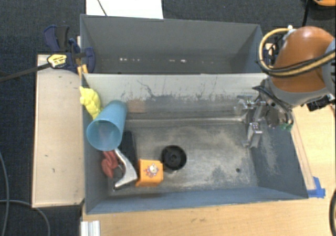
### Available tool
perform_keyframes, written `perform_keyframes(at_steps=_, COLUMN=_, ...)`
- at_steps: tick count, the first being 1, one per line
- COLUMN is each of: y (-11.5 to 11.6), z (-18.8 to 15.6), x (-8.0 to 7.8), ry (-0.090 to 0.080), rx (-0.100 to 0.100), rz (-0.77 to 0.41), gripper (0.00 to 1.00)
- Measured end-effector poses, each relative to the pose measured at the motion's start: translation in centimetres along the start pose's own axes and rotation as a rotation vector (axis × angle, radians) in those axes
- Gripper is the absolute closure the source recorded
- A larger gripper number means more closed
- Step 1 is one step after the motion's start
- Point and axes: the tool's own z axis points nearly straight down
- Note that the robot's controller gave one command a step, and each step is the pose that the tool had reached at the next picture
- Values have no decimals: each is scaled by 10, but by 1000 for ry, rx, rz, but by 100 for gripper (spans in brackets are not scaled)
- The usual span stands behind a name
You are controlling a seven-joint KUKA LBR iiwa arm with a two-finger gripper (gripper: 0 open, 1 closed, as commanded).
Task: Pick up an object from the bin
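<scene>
Poised with the pincer (255,126) at the right end of the bin (173,46), above bare floor; cannot tell whether released or clenched. Well apart to the left: black round disc (173,157), orange block (150,172), then light blue cup (107,127), red piece (108,162), yellow toy (90,101).

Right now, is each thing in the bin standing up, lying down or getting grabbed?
Blue cup: lying on its side by the left wall, mouth towards the front.
Yellow toy: lying behind the cup, against it.
Red thing: lying by the cup, partly hidden.
Orange block: sitting near the front.
Black round thing: lying flat, mid-bin.
Claw: over bare floor, right side.
</scene>
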Motion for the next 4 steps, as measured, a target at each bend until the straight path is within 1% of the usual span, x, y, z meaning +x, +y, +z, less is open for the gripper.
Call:
perform_keyframes(at_steps=1, y=0, z=-5, x=-1, ry=-8, rx=1, rz=-2, gripper=0)
perform_keyframes(at_steps=2, y=36, z=-8, x=3, ry=-6, rx=1, rz=48, gripper=0)
perform_keyframes(at_steps=3, y=67, z=-25, x=26, ry=-4, rx=0, rz=-56, gripper=0)
perform_keyframes(at_steps=4, y=89, z=-9, x=19, ry=-8, rx=1, rz=-103, gripper=0)
